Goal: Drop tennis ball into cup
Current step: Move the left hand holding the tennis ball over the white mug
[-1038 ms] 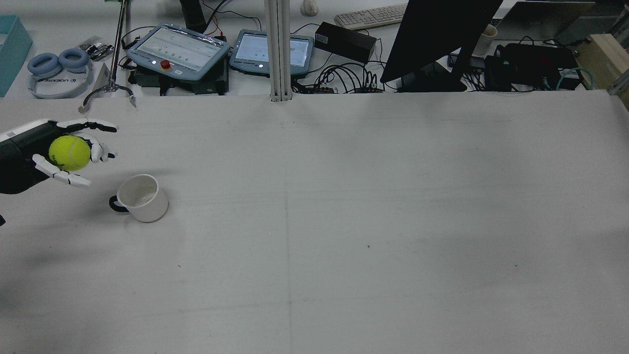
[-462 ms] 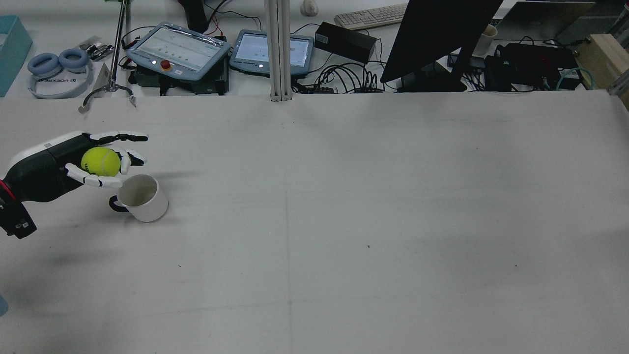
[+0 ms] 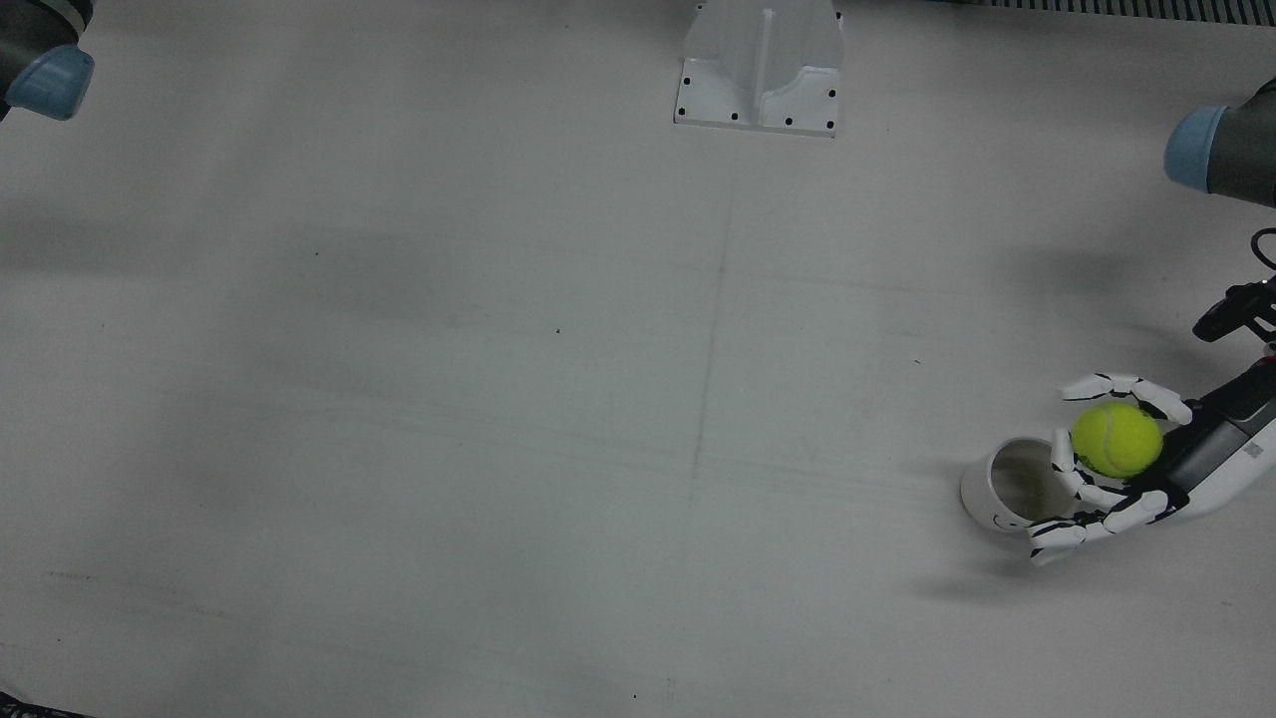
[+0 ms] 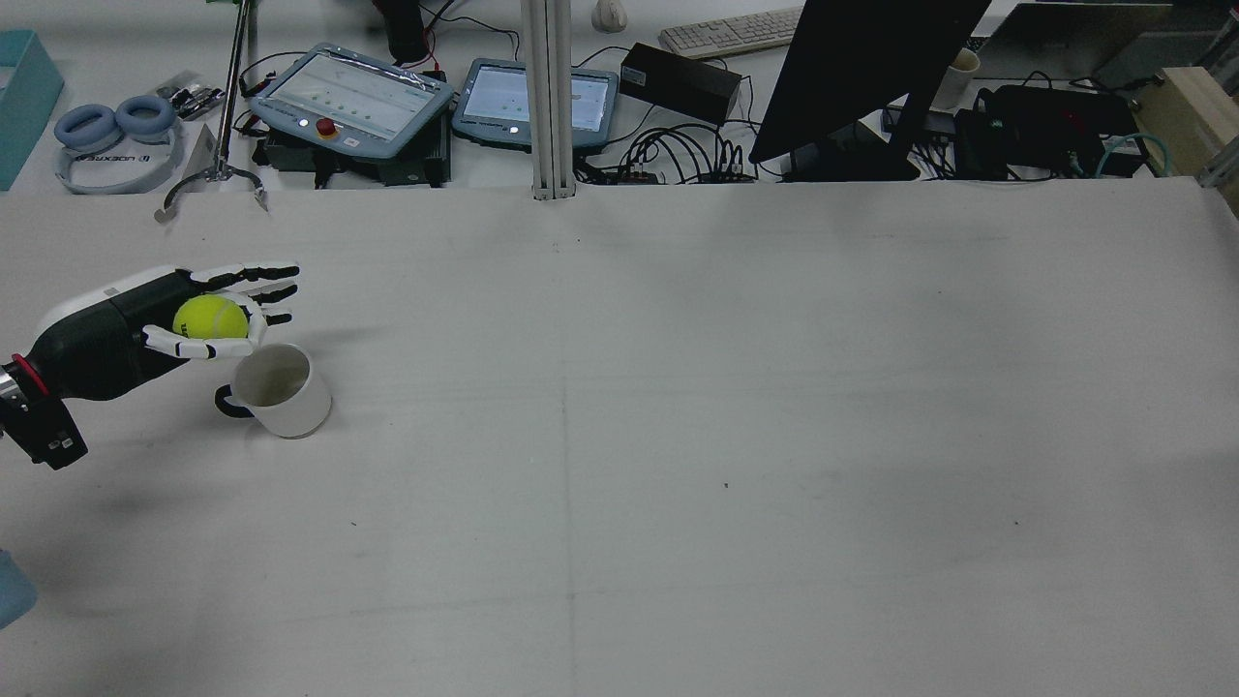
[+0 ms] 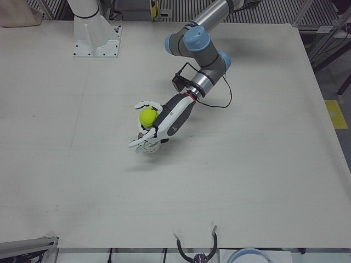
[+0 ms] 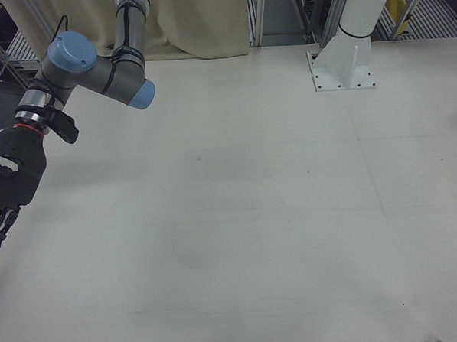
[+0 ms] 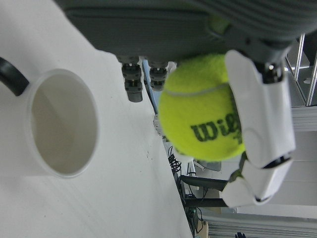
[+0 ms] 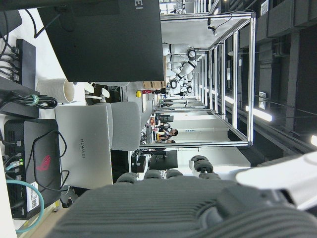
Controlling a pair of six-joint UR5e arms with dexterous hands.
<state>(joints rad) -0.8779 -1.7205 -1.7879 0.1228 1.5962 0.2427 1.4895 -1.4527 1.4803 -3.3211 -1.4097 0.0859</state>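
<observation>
Left hand [image 4: 198,319] cups the ball [image 4: 210,317] beside the cup [image 4: 276,389]: light, fuzzy, springy; grip its equator.

Tennis ball [image 4: 210,317] held in left hand [image 4: 184,315], above table [image 4: 678,436], just behind and left of cup [image 4: 281,389] in rear view. Cup upright on table, far left side, handle toward robot's left. Right hand [image 6: 3,190] off to robot's right, well apart from cup. Behind table's far edge: 2 pendants [image 4: 353,100], headphones [image 4: 114,136], monitor [image 4: 861,68], keyboard [image 4: 731,31].
</observation>
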